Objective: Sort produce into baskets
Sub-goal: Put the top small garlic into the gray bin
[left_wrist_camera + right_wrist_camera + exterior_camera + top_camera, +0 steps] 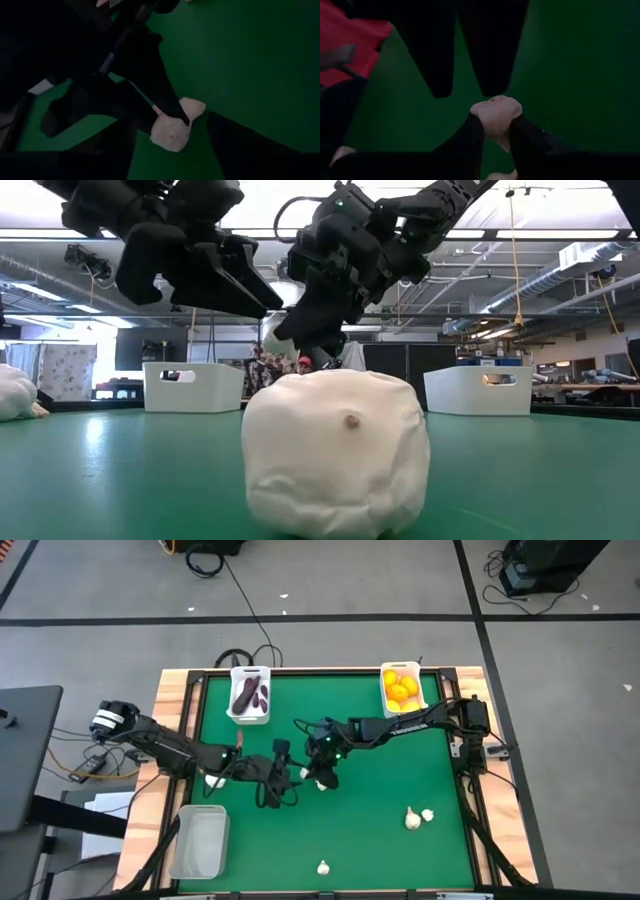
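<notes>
My right gripper (495, 132) is shut on a whitish garlic bulb (495, 114) over the middle of the green table (380, 780). My left gripper (288, 780) is open and faces it from the table's left. Its two fingers (440, 60) point at the bulb, and I cannot tell whether one fingertip touches it. A white basket (250, 695) at the far edge holds dark eggplants. Another white basket (402, 688) holds yellow and orange citrus. A clear basket (200, 840) stands at the near left. My right gripper pinches the garlic bulb's two sides (509, 120) between its two fingertips (470, 135). The bulb sticks out beyond the fingertips toward my left gripper. In the low view the gripper hangs above the table.
Two loose garlic bulbs (418, 817) lie at the near right. One bulb (335, 450) lies at the near edge, close before the low camera, and another (212, 780) lies under my left arm. Open green table lies between the arms and the near edge.
</notes>
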Motion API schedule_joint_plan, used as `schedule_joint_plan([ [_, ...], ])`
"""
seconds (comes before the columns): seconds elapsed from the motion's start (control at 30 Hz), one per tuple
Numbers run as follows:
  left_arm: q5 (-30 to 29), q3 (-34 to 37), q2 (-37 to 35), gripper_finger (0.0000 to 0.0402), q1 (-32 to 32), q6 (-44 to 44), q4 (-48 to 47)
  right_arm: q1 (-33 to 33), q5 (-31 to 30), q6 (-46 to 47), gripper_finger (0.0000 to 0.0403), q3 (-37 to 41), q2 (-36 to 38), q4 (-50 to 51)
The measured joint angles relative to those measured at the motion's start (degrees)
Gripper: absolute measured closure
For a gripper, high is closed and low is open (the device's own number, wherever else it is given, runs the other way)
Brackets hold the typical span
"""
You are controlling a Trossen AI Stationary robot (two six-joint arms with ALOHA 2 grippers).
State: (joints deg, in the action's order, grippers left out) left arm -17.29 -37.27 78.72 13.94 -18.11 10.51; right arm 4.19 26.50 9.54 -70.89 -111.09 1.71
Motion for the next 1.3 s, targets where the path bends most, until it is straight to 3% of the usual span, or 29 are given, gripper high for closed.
schedule_joint_plan([
  [0.2,-1.2,0.0,0.7,0.0095,0.8,-4.6,0.7,0.0,3.7,2.1,0.0313,0.0,0.0,-4.2],
  [0.33,-0.6,0.0,2.3,0.0096,1.2,-6.6,2.5,-0.1,5.2,3.6,0.0313,0.1,0.1,-5.5],
  [0.43,-1.6,0.0,2.8,0.0126,1.7,-6.8,3.8,-0.1,5.5,3.8,0.0313,0.2,0.1,-5.2],
  [0.7,-2.9,0.0,2.8,0.0249,1.9,-7.1,2.9,0.0,5.9,4.8,0.0313,0.2,0.1,-5.9],
  [0.93,-7.9,0.0,1.5,0.0275,2.6,-5.3,0.6,0.0,3.2,5.2,0.0282,0.2,0.1,-6.4],
  [1.0,-10.9,-2.1,0.0,0.0275,3.1,-0.7,-6.3,-0.1,1.8,4.5,0.0259,-0.2,0.1,-6.6],
  [1.13,-15.6,-9.8,-3.6,0.0275,4.3,19.2,-29.2,-0.9,-6.9,6.1,0.0209,-0.1,0.2,-3.7],
  [1.3,-10.8,-20.0,-4.5,0.0275,6.2,41.1,-55.9,-1.3,-18.7,5.0,0.0179,-0.1,0.1,-0.6],
])
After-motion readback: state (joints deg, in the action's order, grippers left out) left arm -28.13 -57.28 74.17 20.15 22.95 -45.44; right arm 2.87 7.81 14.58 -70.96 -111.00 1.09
